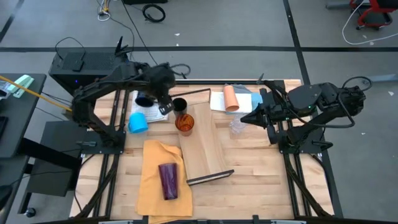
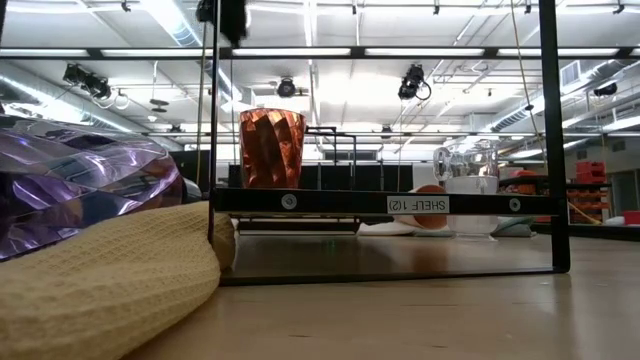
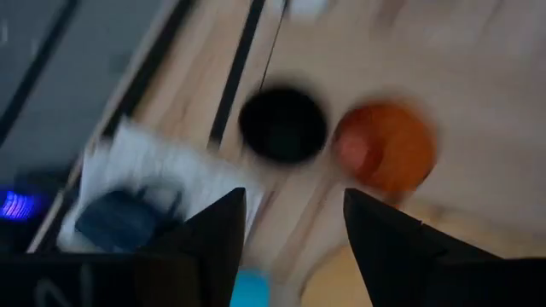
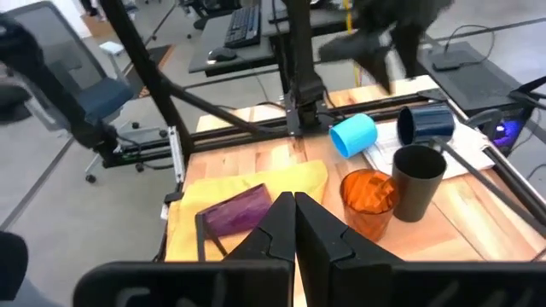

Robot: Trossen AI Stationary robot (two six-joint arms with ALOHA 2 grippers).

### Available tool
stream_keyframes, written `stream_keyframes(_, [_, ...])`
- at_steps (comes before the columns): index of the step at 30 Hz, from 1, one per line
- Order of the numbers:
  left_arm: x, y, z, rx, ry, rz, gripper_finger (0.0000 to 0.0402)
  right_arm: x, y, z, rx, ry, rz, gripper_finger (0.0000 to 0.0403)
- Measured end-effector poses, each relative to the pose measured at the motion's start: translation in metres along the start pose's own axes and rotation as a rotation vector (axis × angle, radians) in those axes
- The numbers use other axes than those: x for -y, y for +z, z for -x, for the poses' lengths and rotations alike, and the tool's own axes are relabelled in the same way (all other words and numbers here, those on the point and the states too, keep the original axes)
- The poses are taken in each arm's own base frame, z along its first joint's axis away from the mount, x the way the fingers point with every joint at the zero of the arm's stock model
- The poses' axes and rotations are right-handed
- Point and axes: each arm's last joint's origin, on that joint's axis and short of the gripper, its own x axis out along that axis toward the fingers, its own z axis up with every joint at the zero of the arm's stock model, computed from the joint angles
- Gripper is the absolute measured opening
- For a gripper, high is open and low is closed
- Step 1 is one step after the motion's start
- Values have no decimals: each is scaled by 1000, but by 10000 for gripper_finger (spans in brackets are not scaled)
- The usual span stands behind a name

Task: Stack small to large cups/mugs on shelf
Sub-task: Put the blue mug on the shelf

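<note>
Cups on shelf: black cup [image 1: 179, 104] and orange tumbler [image 1: 185, 123] stand upright side by side near the shelf's [image 1: 208, 146] far end, apparently touching.
Left end effector [image 1: 165, 106]: fingers spread apart and empty, poised above the shelf's far end — the black cup lies just ahead of it in the left wrist view [image 3: 282, 124], the orange tumbler [image 3: 383, 148] right beside that.
Nearest loose mugs: bright blue mug [image 1: 137, 121] lies tipped on the counter [image 1: 261, 180] just beside the left end effector; dark navy mug [image 1: 143, 99] rests on a white cloth [image 1: 147, 107] close by.
Purple tumbler [image 1: 168, 180]: lies on its side on the yellow cloth [image 1: 155, 163], long axis roughly along the shelf's length, well apart from both arms.
Right end effector [image 1: 257, 117]: fingers pressed together, holding nothing — near the peach cup [image 1: 231, 98] and clear plastic cups [image 1: 237, 126].
Judgement: the left arm is nearer the two mugs, the right arm nearer the peach and clear cups.
</note>
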Motion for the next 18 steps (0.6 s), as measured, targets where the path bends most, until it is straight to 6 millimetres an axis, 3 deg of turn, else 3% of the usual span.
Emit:
stream_keyframes(7, [-5,9,70,569,-168,60,189,1,0,0,-4,-6,20,9])
stream_keyframes(10, [-13,5,93,695,-185,97,178,2,0,0,-3,-11,22,9])
stream_keyframes(12, [-22,-4,97,672,-136,152,172,2,0,0,-3,-11,23,9])
stream_keyframes(18, [-45,-32,79,347,55,266,167,2,0,0,-2,-11,25,9])
